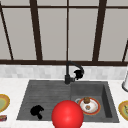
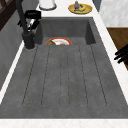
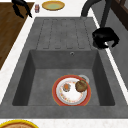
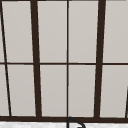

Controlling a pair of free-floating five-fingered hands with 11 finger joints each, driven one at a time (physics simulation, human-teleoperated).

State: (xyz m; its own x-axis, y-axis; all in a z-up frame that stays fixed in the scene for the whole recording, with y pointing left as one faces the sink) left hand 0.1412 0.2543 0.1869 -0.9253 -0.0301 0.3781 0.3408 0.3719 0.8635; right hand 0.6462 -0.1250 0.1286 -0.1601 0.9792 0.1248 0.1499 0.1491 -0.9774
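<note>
Plate (image 1: 89,106) lies in the sink (image 1: 45,96), right of the faucet (image 1: 68,75).

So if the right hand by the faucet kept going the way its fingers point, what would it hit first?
The right hand hangs beside the black faucet, fingers curled and pointing roughly down. Straight on, it would likely meet the sink's back rim beside the basin, though depth is unclear.

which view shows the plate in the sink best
The right side view: the plate lies close and whole in the basin, its red rim and the two bits of food on it plain. The front view has the plate smaller, its left edge behind a red ball. The left side view shows only its far part.
</note>
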